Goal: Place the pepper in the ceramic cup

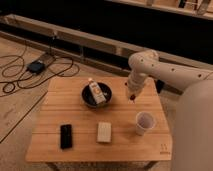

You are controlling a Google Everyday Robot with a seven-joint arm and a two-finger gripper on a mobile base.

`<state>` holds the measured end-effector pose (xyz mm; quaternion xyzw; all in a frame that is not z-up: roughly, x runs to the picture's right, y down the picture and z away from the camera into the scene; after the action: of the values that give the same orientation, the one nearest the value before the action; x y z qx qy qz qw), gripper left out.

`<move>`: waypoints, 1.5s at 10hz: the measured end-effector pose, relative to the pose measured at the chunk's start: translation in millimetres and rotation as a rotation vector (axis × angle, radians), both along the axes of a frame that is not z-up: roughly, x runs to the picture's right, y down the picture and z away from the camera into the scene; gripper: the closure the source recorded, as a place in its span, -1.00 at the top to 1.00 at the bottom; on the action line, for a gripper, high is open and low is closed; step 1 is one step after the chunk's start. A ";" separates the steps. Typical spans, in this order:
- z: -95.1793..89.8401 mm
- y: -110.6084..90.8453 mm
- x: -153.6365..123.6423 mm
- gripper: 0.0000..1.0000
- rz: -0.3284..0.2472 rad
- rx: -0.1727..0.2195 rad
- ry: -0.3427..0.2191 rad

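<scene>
The gripper [132, 93] is hanging beyond the ceramic cup [145, 122], clenching the pepper [132, 98].
Releasing here is likely dropping it onto the table [80, 125], missing the narrow rim.

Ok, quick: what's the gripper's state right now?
Gripper: fingers closed on the pepper, above the table behind the ceramic cup.

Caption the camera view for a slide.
Claw holds pepper above the table, right rear; cup stands nearer the front.
</scene>
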<state>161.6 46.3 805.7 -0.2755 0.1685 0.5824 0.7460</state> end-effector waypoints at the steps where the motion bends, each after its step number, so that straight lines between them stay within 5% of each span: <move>1: -12.1 -0.4 1.0 -1.00 0.003 0.005 -0.010; 5: -66.6 10.1 12.9 -1.00 0.014 0.018 -0.041; 15: -118.4 83.6 41.7 -1.00 0.053 0.068 -0.069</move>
<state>203.3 129.9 687.3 -0.2741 0.1154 0.5975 0.7447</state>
